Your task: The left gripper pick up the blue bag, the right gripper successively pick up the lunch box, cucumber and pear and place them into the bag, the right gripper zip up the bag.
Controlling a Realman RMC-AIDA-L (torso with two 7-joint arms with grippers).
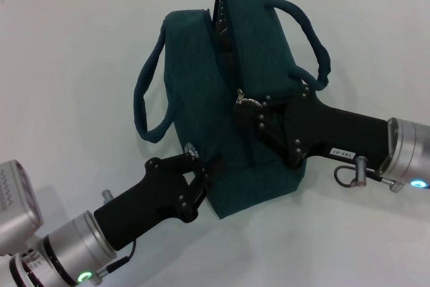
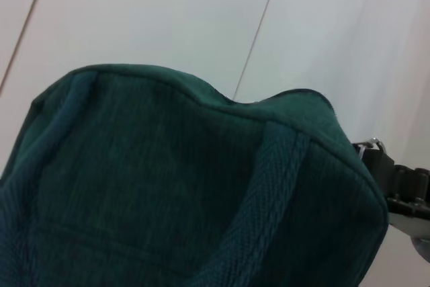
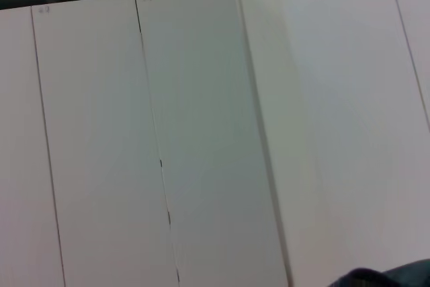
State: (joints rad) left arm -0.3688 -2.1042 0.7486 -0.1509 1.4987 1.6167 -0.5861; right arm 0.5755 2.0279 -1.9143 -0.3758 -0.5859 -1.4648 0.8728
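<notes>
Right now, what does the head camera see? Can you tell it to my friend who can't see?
A dark teal bag stands on a white table with two black robot arms on it. The left gripper is at its bottom near corner. The right gripper is at the zipper on top, which looks partly open at the far end.

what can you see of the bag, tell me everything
The bag is dark teal woven fabric, boxy and soft, with two rope-like carry handles, one looping out on each side. It stands on the white table. Its top zipper is still open at the far end. A small pale emblem sits near its lower front corner. The left gripper is closing on that corner, and the right gripper holds the zipper pull on top. Its contents are hidden.
</notes>
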